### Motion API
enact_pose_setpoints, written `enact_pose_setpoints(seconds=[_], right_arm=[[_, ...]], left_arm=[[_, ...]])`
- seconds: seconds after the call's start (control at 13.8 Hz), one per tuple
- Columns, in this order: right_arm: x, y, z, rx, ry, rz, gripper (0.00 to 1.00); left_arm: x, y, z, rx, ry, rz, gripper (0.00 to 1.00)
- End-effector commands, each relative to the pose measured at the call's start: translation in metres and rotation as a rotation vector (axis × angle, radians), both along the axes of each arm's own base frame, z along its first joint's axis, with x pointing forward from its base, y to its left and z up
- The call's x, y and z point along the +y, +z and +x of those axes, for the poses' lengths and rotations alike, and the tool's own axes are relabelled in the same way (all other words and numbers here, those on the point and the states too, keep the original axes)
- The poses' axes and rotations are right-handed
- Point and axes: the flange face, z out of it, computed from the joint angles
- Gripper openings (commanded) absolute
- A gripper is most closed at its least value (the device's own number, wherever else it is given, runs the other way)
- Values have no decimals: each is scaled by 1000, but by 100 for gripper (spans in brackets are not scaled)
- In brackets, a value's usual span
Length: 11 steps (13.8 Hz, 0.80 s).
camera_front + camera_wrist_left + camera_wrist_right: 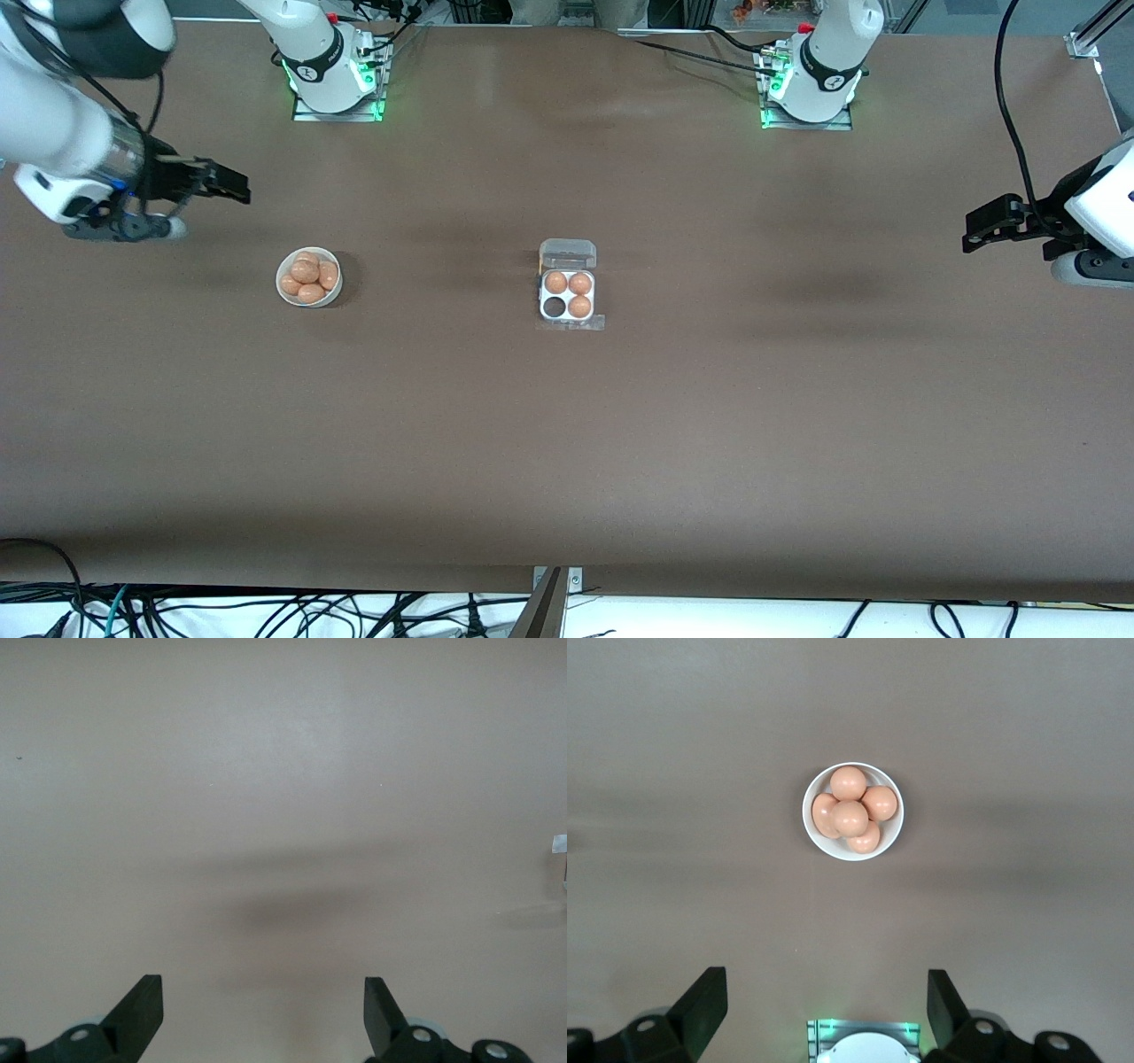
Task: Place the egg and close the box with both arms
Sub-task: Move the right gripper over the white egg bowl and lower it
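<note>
The box [568, 294] sits mid-table with its lid [568, 253] open; three eggs fill its cells, and the fourth cell [555, 307] looks empty. A bowl [308, 277] holding about five eggs [306, 266] lies toward the right arm's end. The right gripper [232, 185] hangs spread wide over bare table near the bowl. The left gripper [979, 232], also spread, waits over its end of the table

Eight eggs [309, 277] — five in one bowl [285, 295], three in one box [568, 317] — and two arms [62, 133].
</note>
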Motion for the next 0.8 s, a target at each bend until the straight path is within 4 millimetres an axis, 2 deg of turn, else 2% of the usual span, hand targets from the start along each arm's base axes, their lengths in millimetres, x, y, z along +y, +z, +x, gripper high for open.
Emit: enact_pose_setpoints(seconds=[0.0, 0.15, 0.29, 0.73], right_arm=[[0, -38, -7, -10, -2, 11, 100], [-2, -71, -6, -11, -5, 12, 100], [-2, -101, 5, 1, -4, 13, 100], [-2, -179, 11, -15, 10, 22, 100]], left_arm=[[0, 6, 3, -5, -23, 17, 100], [0, 6, 3, -5, -17, 17, 100], [1, 5, 3, -3, -15, 16, 100], [5, 5, 3, -3, -15, 16, 100]])
